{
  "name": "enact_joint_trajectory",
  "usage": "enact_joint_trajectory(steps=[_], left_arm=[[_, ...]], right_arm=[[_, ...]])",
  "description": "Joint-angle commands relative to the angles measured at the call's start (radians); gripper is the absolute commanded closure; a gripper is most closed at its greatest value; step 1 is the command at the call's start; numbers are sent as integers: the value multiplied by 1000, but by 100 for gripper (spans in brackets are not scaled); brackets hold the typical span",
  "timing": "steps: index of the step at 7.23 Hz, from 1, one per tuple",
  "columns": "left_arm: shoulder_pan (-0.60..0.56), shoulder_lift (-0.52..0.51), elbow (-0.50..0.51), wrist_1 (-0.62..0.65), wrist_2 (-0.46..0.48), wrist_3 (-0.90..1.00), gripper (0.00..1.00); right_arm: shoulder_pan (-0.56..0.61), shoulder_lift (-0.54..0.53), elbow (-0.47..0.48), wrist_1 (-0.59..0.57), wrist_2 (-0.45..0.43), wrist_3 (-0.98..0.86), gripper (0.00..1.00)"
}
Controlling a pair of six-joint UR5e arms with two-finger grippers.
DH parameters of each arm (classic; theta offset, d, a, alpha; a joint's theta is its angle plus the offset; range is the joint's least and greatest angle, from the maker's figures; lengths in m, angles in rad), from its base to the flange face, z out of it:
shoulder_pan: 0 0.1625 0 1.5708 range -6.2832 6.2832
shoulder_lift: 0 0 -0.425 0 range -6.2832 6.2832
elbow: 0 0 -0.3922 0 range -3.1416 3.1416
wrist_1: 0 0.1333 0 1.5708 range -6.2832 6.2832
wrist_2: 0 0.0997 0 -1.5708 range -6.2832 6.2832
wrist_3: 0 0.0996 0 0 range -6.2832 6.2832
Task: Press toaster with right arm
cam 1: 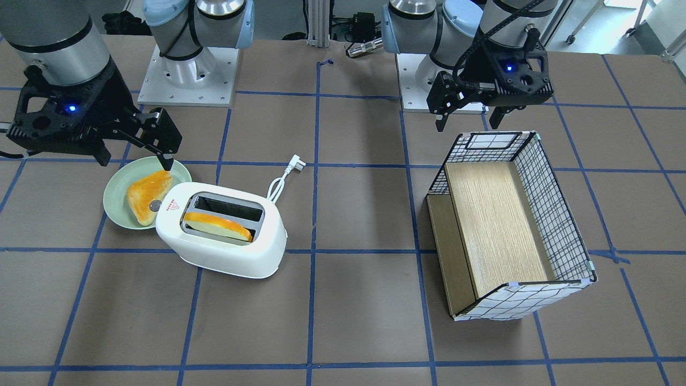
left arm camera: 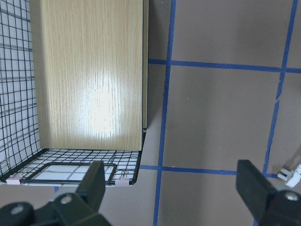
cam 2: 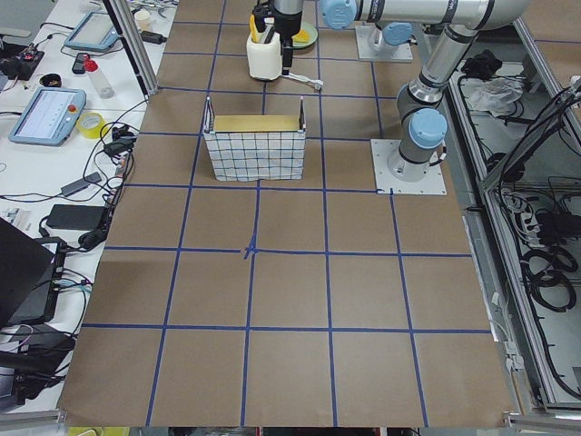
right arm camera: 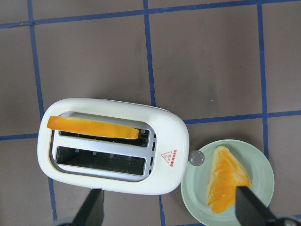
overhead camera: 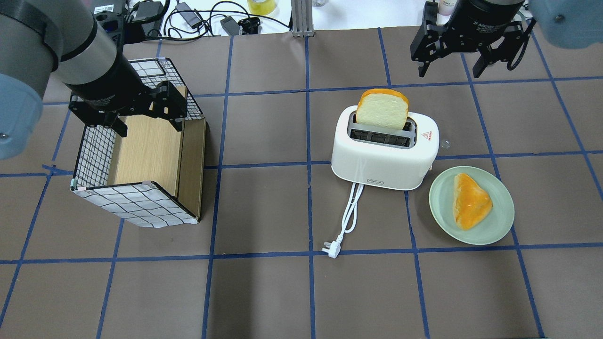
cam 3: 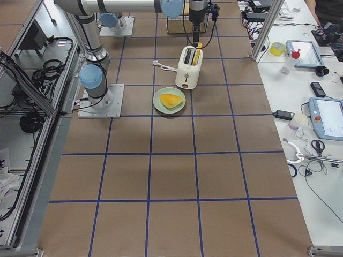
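The white two-slot toaster [cam 1: 225, 241] [overhead camera: 384, 160] [right arm camera: 164, 136] stands on the table with a bread slice [overhead camera: 382, 109] upright in one slot. Its small grey knob [right arm camera: 196, 159] is on the end that faces the green plate. Its white cord [overhead camera: 351, 212] and plug lie on the table. My right gripper [cam 1: 135, 160] [overhead camera: 448, 73] hangs open and empty above the table, above the knob end of the toaster and apart from it. Its fingers [right arm camera: 249, 207] show at the bottom of the right wrist view. My left gripper [cam 1: 467, 123] [overhead camera: 150, 127] is open and empty over the basket.
A green plate [cam 1: 115, 187] [overhead camera: 499, 207] with a piece of orange-crusted bread [overhead camera: 471, 200] lies right beside the toaster's knob end. A wire-grid basket [cam 1: 557, 214] [overhead camera: 136, 207] with a wooden floor stands on the left arm's side.
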Motion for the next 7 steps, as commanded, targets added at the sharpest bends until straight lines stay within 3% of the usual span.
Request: enact_joint_trajectory(steps=[1, 5, 6, 7], left_arm=[[0, 0, 0, 0, 0, 0, 0], [0, 0, 0, 0, 0, 0, 0], [0, 0, 0, 0, 1, 0, 0], [0, 0, 0, 0, 1, 0, 0]], right_arm=[[-1, 0, 0, 0, 0, 0, 0], [-24, 2, 0, -5, 0, -67, 1], [-51, 2, -1, -2, 2, -125, 17], [-71, 2, -1, 0, 2, -190, 40]])
